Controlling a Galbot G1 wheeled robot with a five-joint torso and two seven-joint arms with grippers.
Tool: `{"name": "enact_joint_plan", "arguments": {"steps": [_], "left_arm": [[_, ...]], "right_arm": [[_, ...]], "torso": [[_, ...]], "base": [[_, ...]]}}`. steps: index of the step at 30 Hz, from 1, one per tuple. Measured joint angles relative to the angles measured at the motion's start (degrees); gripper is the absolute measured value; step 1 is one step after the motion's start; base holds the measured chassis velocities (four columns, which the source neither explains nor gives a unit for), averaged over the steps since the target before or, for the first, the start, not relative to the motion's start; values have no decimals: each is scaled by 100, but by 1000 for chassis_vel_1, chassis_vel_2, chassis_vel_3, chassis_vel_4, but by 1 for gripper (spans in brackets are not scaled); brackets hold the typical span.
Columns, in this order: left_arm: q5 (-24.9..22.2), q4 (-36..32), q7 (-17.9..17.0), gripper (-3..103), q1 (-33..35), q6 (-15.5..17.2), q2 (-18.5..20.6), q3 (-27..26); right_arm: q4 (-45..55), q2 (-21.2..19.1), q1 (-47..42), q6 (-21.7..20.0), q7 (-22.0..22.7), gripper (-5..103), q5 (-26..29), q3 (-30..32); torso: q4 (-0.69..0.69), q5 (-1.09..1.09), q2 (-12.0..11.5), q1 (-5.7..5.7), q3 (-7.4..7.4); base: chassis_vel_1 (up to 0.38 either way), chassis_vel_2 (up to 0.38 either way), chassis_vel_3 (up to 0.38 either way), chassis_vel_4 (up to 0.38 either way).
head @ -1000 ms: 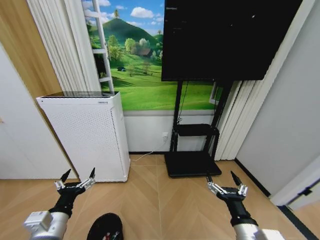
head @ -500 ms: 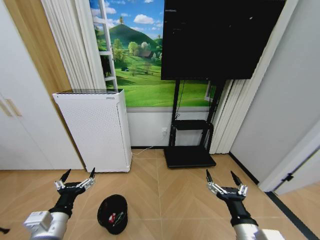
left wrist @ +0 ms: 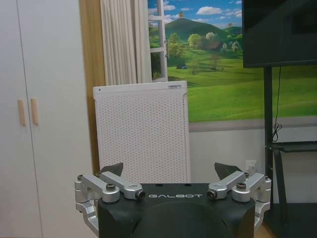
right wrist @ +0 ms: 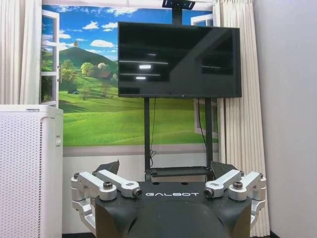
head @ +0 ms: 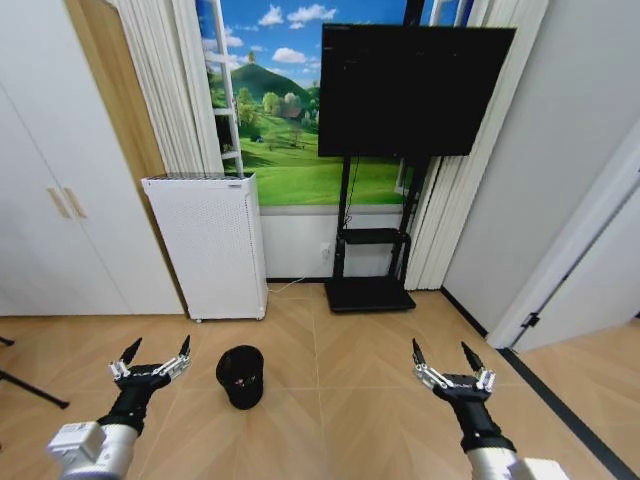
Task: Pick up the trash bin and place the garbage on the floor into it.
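light tan herringbone parquet floor (head: pixel 340 400) fills the lower half of the head view, bare between the arms but for the bin. behind it, at about 9 o'clock from the frame's centre, stands the tall white perforated air purifier (head: pixel 210 245) against the wall; at about 1 o'clock the large black television on its black floor stand (head: pixel 412 92). the small black round mesh-sided trash bin (head: pixel 241 376) stands upright on the floor, long axis vertical, open mouth up, well in front of the purifier and apart from it. something small and reddish sits inside the bin; too small to tell what. no loose garbage can be made out on the visible floor. key relation: the bin lies at roughly 3 o'clock from the left gripper (head: pixel 152 363), near it, and at roughly 9 o'clock from the right gripper (head: pixel 450 372), well apart. judgement: the left arm is the nearer one for a pick-up, and a grasp would likely take the rim from above or the side. both grippers hover low in the view, pointing forward. left gripper fingers spread wide, holding nothing, touching nothing; the left wrist view confirms the wide gap. right gripper fingers likewise wide apart and empty, the right wrist view showing the same spread.
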Motion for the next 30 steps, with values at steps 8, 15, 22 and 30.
{"name": "enact_joint_plan", "arguments": {"steps": [8, 15, 22, 30], "left_arm": [[0, 0, -1, 100, 0, 0, 0, 0], [0, 0, -3, 100, 0, 0, 0, 0], [0, 0, -1, 100, 0, 0, 0, 0], [0, 0, 0, 100, -1, 0, 0, 1]], "right_arm": [[1, 0, 0, 0, 0, 100, 0, 0], [1, 0, 0, 0, -1, 100, 0, 0], [0, 0, -2, 0, 0, 100, 0, 0], [-1, 0, 2, 0, 0, 100, 0, 0]], "torso": [[0, -6, 0, 0, 0], [-1, -1, 1, -1, 0], [-5, 1, 2, -2, -1], [1, -4, -2, 6, 3]], "base": [[356, -330, -372, 324], [360, -293, -366, 310], [81, -64, -149, 110], [-56, 24, 59, -28]]}}
